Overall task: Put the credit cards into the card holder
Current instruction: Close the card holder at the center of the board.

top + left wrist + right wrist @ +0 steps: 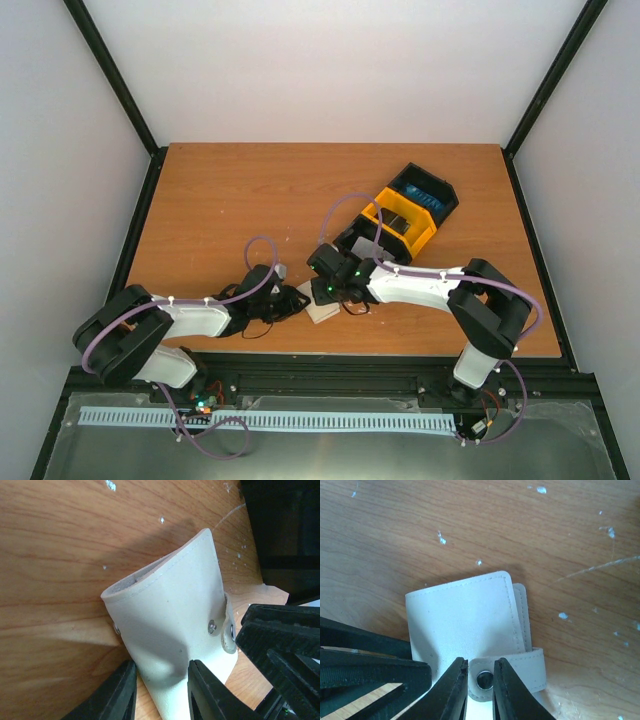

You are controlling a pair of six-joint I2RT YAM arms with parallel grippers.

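The cream card holder (322, 312) lies near the table's front edge between both grippers. In the left wrist view the holder (170, 610) is bowed up, and my left gripper (161, 672) is part open at its near corner. In the right wrist view my right gripper (481, 666) is against the snap strap (520, 667) of the holder (460, 620), with the metal snap between the fingertips. A blue card (426, 196) and a grey card (400, 222) appear to lie in the tray. The dark card is in the yellow compartment.
The black-and-yellow three-compartment tray (432, 233) stands behind the right gripper (325, 293), at centre right. The left gripper (295, 300) sits just left of the holder. Each gripper's black fingers (280, 645) crowd the other's view (365, 665).
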